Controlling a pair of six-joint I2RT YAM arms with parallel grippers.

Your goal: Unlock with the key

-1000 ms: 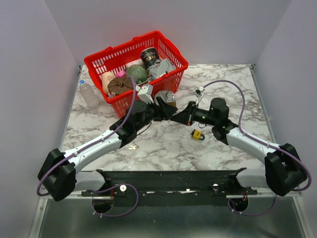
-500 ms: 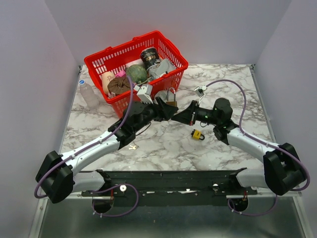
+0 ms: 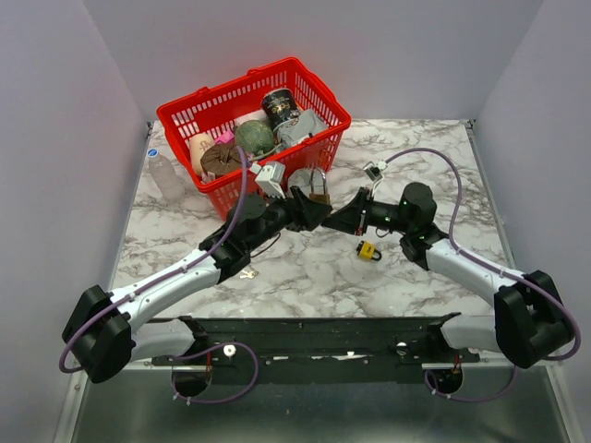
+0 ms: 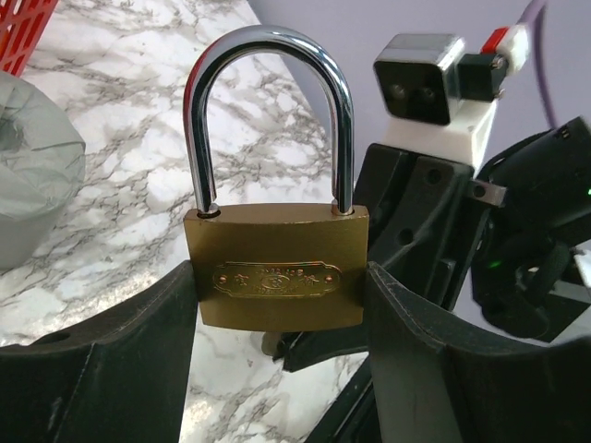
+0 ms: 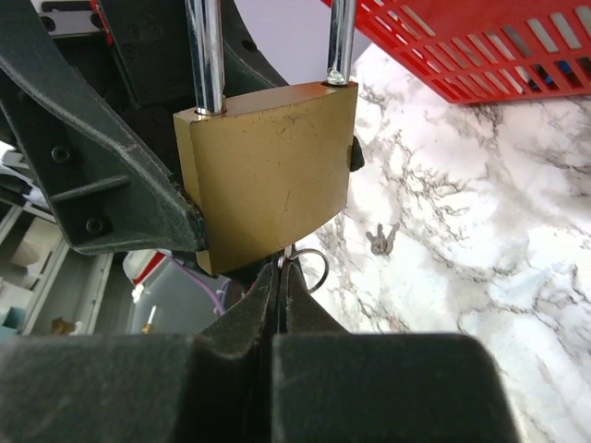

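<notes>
A brass padlock [image 4: 275,277] with a steel shackle [image 4: 268,41] stands upright between the fingers of my left gripper [image 4: 277,309], which is shut on its body. Both shackle legs sit in the body. It also shows in the top view [image 3: 317,185], above the table in front of the basket. My right gripper [image 5: 282,277] is shut on a small key [image 5: 289,254] with a wire ring [image 5: 316,268]. The key tip meets the padlock's underside [image 5: 268,175]. In the top view my left gripper [image 3: 309,209] and right gripper [image 3: 334,220] meet tip to tip.
A red basket [image 3: 185,115] full of items stands right behind the grippers. A small yellow padlock [image 3: 368,250] lies on the marble under the right arm. Spare keys [image 3: 247,273] lie beside the left arm and show in the right wrist view [image 5: 381,240]. A plastic bottle [image 3: 166,175] lies at the left.
Both arms have shifted slightly and the right wrist has drawn a little to the right. The padlock and key stay gripped and pressed together.
</notes>
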